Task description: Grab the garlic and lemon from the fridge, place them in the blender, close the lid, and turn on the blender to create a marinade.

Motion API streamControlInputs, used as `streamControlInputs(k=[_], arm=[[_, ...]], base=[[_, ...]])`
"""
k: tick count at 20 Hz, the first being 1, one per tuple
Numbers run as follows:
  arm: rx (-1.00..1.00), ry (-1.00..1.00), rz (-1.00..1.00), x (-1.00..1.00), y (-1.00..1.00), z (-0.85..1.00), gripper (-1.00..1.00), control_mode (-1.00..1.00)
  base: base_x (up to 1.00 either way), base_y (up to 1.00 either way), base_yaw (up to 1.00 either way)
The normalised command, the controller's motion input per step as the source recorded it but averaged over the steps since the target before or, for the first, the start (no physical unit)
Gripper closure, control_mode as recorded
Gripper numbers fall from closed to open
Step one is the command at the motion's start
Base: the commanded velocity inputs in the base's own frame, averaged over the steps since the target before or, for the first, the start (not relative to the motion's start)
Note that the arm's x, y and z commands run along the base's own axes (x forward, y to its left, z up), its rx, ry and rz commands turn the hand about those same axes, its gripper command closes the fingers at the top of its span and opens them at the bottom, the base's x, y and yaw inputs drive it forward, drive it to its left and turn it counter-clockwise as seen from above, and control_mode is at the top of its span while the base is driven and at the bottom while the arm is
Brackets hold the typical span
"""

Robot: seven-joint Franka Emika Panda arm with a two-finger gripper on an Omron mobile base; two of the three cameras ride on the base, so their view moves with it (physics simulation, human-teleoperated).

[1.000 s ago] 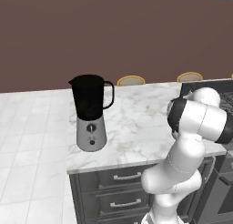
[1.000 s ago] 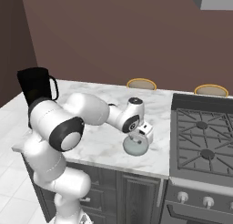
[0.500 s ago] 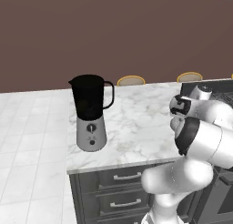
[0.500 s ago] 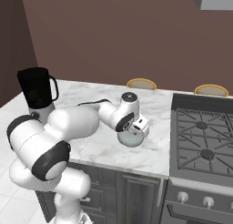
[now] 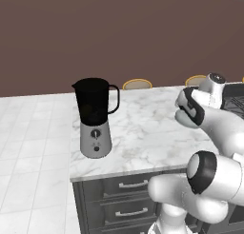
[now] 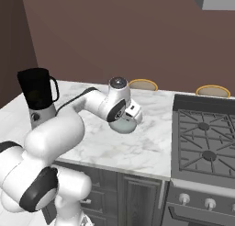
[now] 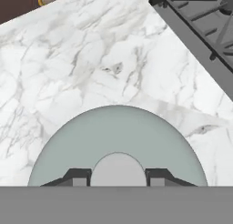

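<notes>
Fingers (image 7: pixel 118 175) closed on the small knob atop the lid (image 7: pixel 116 141); dark tips sit tight on either side of the knob in the hand view. Lid (image 6: pixel 124 125) pale grey-green, domed, seen in the right base view under the hand, low over the marble worktop (image 6: pixel 137 142); cannot tell whether touching or just above it. Lid position: right part of the worktop, near the stove (image 6: pixel 204 142), well apart from the blender (image 6: pixel 37 98).

Blender (image 5: pixel 95 116) upright near the left front corner of the worktop (image 5: pixel 143 133): dark jar, side handle pointing right in the left base view, silver-grey base with small dial facing the front. Jar top open, no lid on it. Jar contents not discernible.

Stove grates (image 7: pixel 200 22) at upper right of the hand view, black, just beside the worktop edge. Arm reaching from lower left across the worktop in the right base view, wrist bent down over the lid. In the left base view, hand end of the arm at the right edge, above the worktop's right end.

Two round tan-rimmed stool tops (image 6: pixel 143 85) behind the far edge of the worktop. Dark drawers (image 5: pixel 126 199) with silver handles below the worktop front. Brown wall (image 5: pixel 119 33) behind.
</notes>
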Motion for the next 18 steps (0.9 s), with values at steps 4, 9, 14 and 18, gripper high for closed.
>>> streamControlInputs(k=[4, 9, 14, 18], arm=[[0.0, -0.05, 0.05, 0.0, 0.63, 1.0, 1.0, -1.0], [0.0, -0.05, 0.04, -0.03, 0.48, 1.0, 1.0, -1.0], [0.0, -0.04, 0.07, -0.07, 0.46, 1.0, 1.0, -1.0], [0.0, -0.07, 0.06, -0.21, 0.41, 1.0, 1.0, -1.0]], base=[[0.0, 0.0, 0.0], [0.0, 0.0, 0.0], [0.0, 0.0, 0.0], [0.0, 0.0, 0.0]])
